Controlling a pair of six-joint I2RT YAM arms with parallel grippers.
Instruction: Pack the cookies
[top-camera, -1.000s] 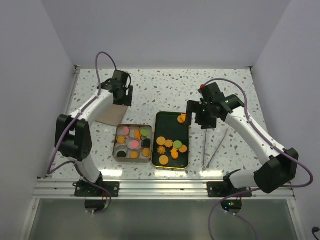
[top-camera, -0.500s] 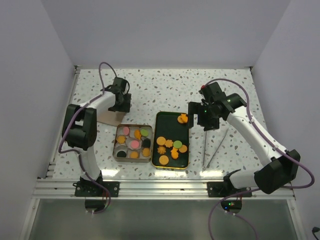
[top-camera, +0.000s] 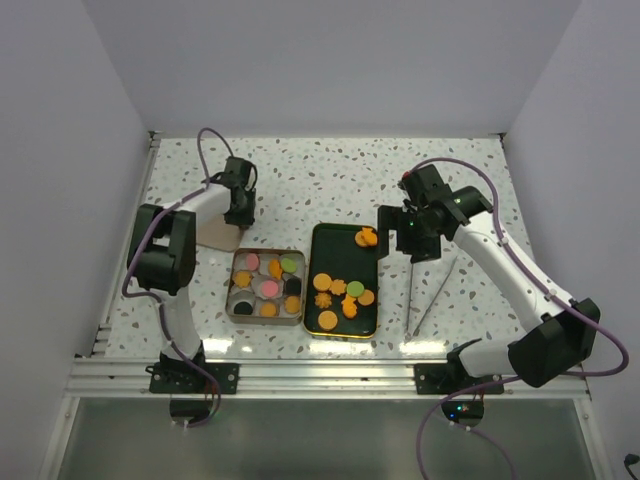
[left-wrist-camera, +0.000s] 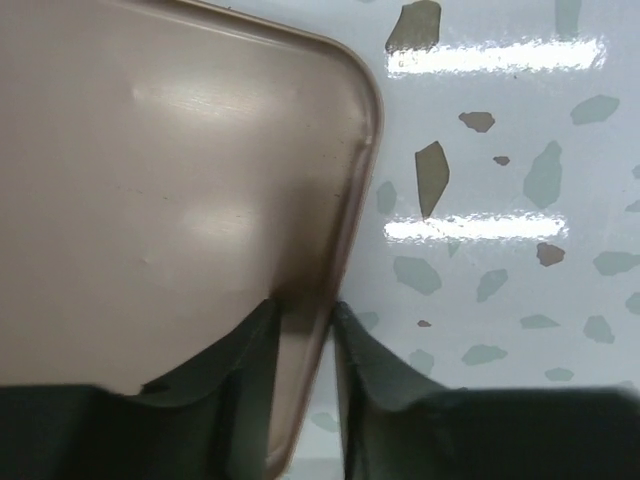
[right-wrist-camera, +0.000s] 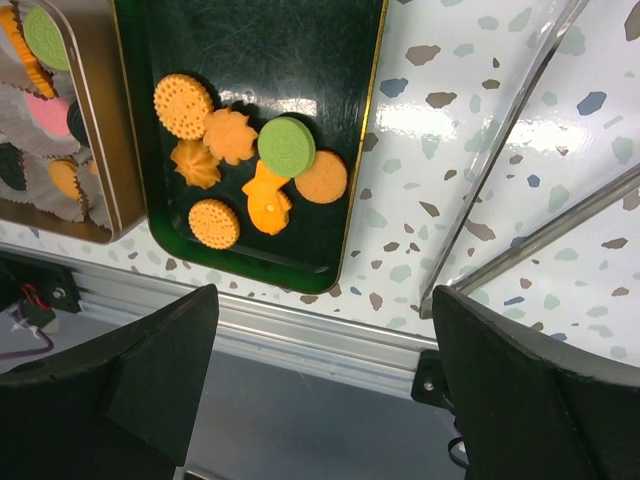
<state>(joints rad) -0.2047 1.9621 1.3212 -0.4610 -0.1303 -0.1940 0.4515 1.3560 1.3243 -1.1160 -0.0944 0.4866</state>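
Orange cookies (right-wrist-camera: 250, 150) and one green round lie on the dark green tray (top-camera: 340, 255). More cookies (top-camera: 268, 283), orange, pink, green and dark, sit in white paper cups in the open tin (top-camera: 229, 300). My left gripper (top-camera: 238, 208) is at the tan tin lid (top-camera: 213, 236) behind the tin. In the left wrist view the left gripper (left-wrist-camera: 305, 305) is closing its fingers on the rim of the lid (left-wrist-camera: 180, 180), one on each side. My right gripper (top-camera: 400, 240) hovers by the tray's far right corner. In its own view the right gripper (right-wrist-camera: 325, 295) is wide open and holds nothing.
Metal tongs (top-camera: 425, 295) lie on the speckled table right of the tray, and the tongs (right-wrist-camera: 510, 150) also show in the right wrist view. The tin's wall (right-wrist-camera: 110, 150) stands left of the tray (right-wrist-camera: 290, 60). An aluminium rail (top-camera: 320, 375) runs along the near edge.
My left gripper has come down onto the lid's edge and its jaws are closing around the rim. The right arm has barely moved.
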